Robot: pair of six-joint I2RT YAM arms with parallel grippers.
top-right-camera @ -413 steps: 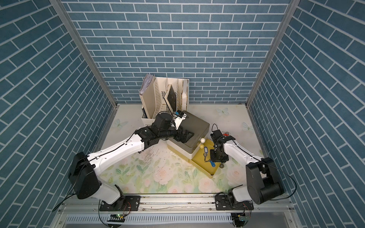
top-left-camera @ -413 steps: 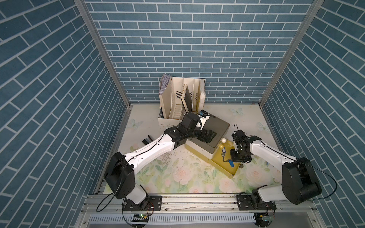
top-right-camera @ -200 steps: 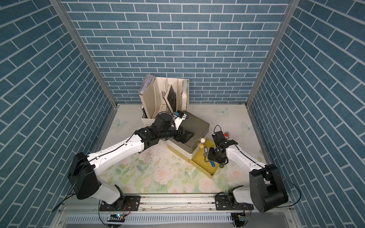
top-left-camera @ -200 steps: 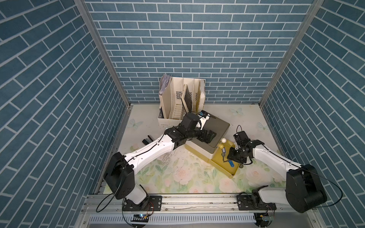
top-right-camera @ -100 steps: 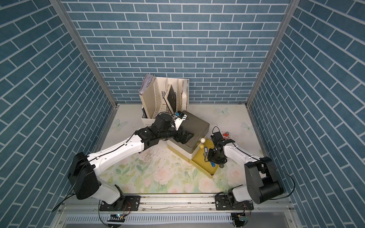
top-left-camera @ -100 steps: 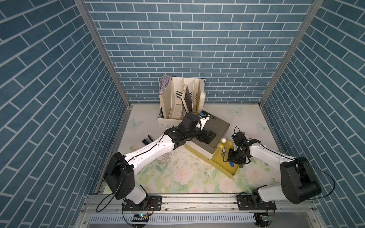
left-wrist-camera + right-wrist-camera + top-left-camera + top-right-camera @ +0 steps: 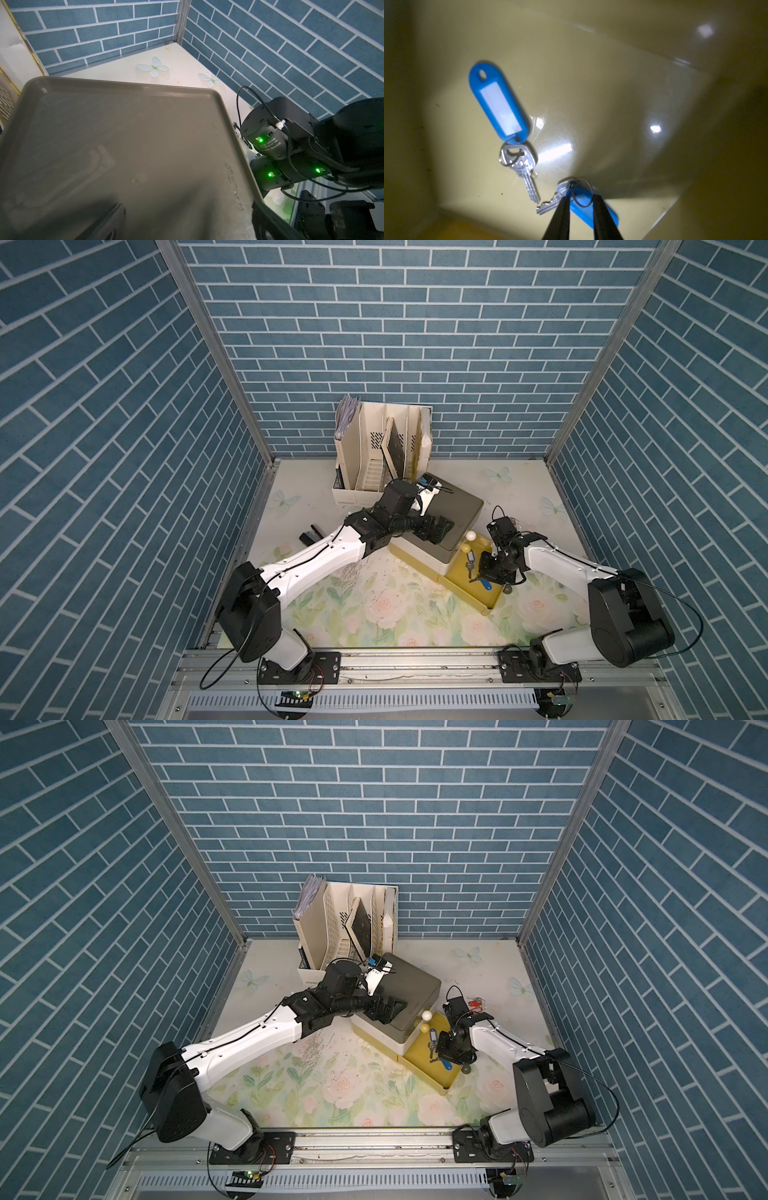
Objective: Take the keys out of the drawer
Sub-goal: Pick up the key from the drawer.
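Between blue brick-pattern walls (image 7: 415, 344), on the flowered tabletop (image 7: 374, 614), the pulled-out yellow drawer (image 7: 488, 598) holds the keys (image 7: 500, 106), two blue-tagged sets. Right gripper (image 7: 580, 205) narrowly straddles one set; gripping or not, I can't tell. Left gripper (image 7: 439, 527), spread wide, rests on the grey-topped cabinet (image 7: 457, 506).

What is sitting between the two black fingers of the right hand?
The blue tag of the nearer key, down in the yellow drawer. The right wrist view shows it between the right hand's fingers.
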